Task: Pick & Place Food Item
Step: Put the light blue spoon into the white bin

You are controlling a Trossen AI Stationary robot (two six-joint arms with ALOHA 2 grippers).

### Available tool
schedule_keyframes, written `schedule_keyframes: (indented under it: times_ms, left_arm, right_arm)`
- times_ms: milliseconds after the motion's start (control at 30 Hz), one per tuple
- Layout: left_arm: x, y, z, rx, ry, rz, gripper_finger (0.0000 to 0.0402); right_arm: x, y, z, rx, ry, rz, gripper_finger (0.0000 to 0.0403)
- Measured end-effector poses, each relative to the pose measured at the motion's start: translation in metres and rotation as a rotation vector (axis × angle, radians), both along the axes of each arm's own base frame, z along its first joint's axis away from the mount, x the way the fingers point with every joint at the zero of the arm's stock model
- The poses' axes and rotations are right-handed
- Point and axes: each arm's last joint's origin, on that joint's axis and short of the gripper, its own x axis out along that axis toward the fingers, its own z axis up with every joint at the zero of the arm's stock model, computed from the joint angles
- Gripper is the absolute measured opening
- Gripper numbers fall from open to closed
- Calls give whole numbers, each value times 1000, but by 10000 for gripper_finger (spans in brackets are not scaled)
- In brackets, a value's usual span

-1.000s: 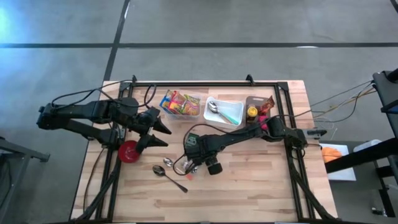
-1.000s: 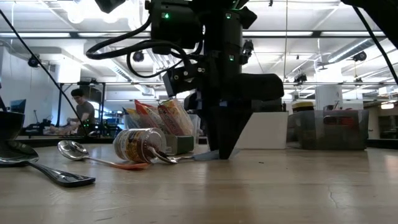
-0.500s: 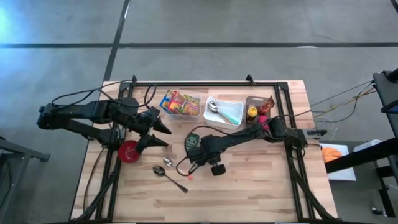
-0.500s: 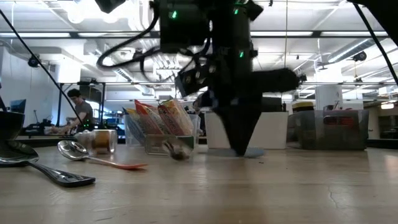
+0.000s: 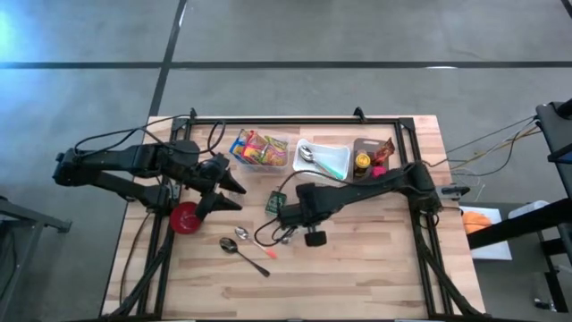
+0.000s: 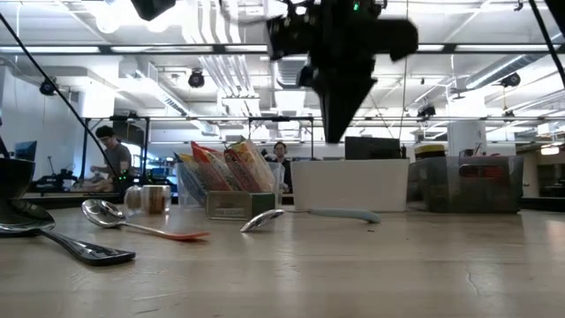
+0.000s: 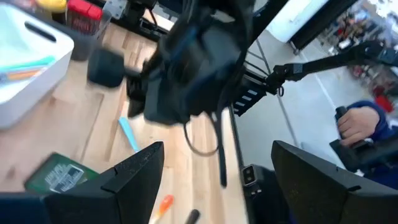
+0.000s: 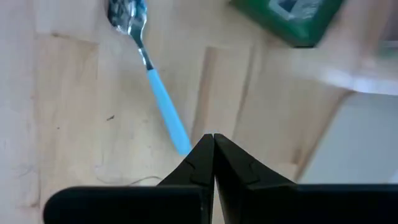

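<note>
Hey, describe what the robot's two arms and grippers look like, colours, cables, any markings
Both arms are dark, nearly black, jointed links. The left gripper ends in two pointed, tapered black fingers, with thin black cables looping along the arm. The right gripper has matching black fingers that narrow to flat tips. A loose black cable hangs under the right arm, and small green lights glow on its wrist in the low view.

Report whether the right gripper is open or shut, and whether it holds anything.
Shut and empty. In the right wrist view the right gripper shows its fingertips pressed together with nothing between them, above the blue-handled spoon lying on the table.
</note>
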Motion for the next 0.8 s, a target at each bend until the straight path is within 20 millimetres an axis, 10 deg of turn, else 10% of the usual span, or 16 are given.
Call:
schedule_keyframes:
  times_ms: [200,800]
  left_arm:
    - [0,0,0,-30,14,15,299]
    - [0,0,0,-16,7,8,299]
  right_arm:
    - [-7,-2,19,15,-86,-47,7]
    - [-3,-2,-19,166,-113,-172,44]
